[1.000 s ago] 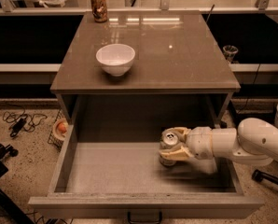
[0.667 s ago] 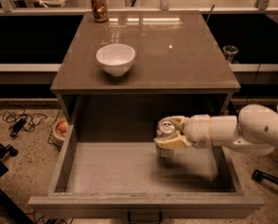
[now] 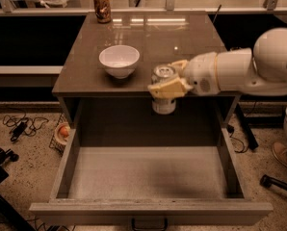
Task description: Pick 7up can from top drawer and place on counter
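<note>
My gripper [image 3: 168, 83] is shut on the 7up can [image 3: 163, 94], a small silvery can with a shiny pull-tab top. It holds the can upright in the air, at the height of the counter's front edge and above the back of the open top drawer [image 3: 148, 174]. The white arm reaches in from the right. The drawer's pale floor holds nothing. The glossy brown counter [image 3: 182, 47] lies just behind the can.
A white bowl [image 3: 119, 60] stands on the counter's front left. A brown-orange can [image 3: 102, 6] stands at the counter's back left corner. Cables and a small basket [image 3: 61, 131] lie on the floor to the left. The drawer front with its dark handle [image 3: 148, 223] juts toward me.
The gripper has lifted the 7up can up out of the drawer's right side to counter-edge height and moved it left toward the middle.
</note>
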You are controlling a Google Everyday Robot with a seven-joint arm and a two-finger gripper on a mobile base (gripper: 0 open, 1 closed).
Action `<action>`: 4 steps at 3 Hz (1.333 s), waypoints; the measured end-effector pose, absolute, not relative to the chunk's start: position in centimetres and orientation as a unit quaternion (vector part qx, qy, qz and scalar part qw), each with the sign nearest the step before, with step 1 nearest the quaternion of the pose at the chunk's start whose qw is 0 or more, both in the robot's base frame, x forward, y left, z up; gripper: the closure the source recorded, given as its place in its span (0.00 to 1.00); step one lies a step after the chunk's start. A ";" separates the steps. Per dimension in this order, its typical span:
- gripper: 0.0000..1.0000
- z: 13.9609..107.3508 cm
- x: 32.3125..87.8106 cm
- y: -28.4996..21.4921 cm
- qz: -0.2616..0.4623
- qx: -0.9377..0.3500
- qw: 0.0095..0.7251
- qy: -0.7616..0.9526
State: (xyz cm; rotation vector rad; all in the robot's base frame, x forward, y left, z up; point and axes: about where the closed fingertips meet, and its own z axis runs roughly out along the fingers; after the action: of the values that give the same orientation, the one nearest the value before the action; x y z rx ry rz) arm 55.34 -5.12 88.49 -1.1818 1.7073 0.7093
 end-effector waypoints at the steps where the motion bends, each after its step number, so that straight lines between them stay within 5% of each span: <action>1: 1.00 93.7 59.4 -4.7 0.275 -0.448 0.469 0.710; 3: 1.00 97.7 68.2 -5.3 0.225 -0.404 0.537 0.706; 4: 1.00 97.7 68.2 -5.3 0.225 -0.404 0.537 0.706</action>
State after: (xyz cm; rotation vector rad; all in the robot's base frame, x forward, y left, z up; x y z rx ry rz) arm 68.23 -5.29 97.73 -0.9608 1.6794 0.5365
